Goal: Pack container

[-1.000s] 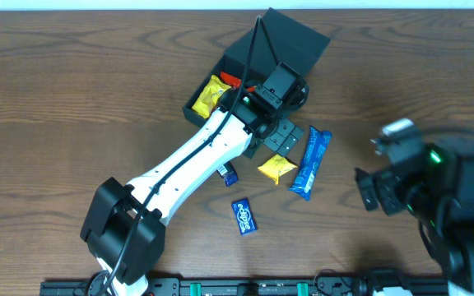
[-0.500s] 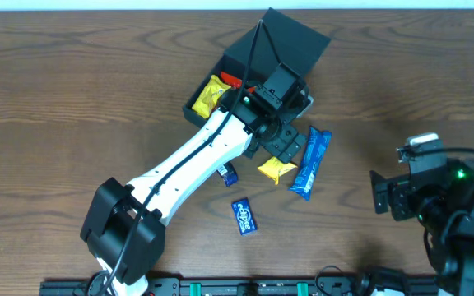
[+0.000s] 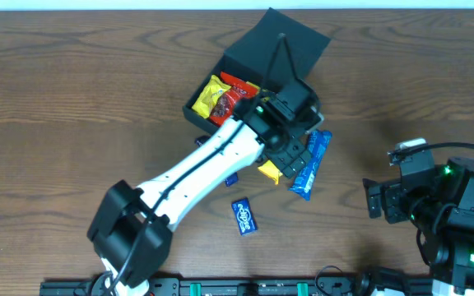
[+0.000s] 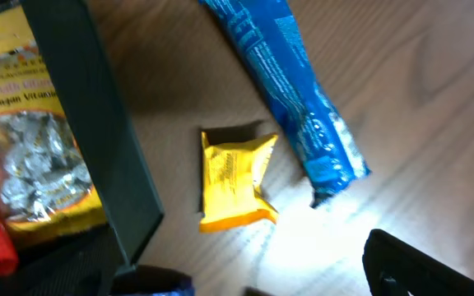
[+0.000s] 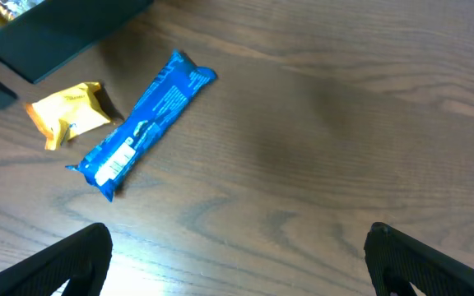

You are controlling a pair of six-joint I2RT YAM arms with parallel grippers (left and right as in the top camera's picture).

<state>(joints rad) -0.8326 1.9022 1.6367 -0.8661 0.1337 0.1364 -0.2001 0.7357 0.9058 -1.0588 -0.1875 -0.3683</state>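
Note:
The dark green container [image 3: 235, 59] stands at the back with its flap lid [image 3: 293, 39] open. A yellow packet [image 3: 207, 96] and a red packet [image 3: 235, 96] lie inside. My left gripper [image 3: 293, 153] is open and empty, well above the table just right of the box's front wall [image 4: 97, 123]. In the left wrist view my left gripper [image 4: 245, 281] is just short of a small yellow packet [image 4: 234, 177], with a long blue bar [image 4: 290, 90] beyond. My right gripper [image 3: 377, 201] is open and empty over bare table at the right, also seen in the right wrist view [image 5: 241, 271].
A small blue packet [image 3: 244, 215] lies toward the front. Another dark blue packet [image 3: 230, 178] peeks from under my left arm. The long blue bar [image 5: 142, 123] and yellow packet [image 5: 68, 115] lie between the two grippers. The right arm's base is at the front right.
My left gripper has moved toward the front, off the box's edge and over the loose packets. The red packet now shows fully inside the box. My right gripper has shifted slightly.

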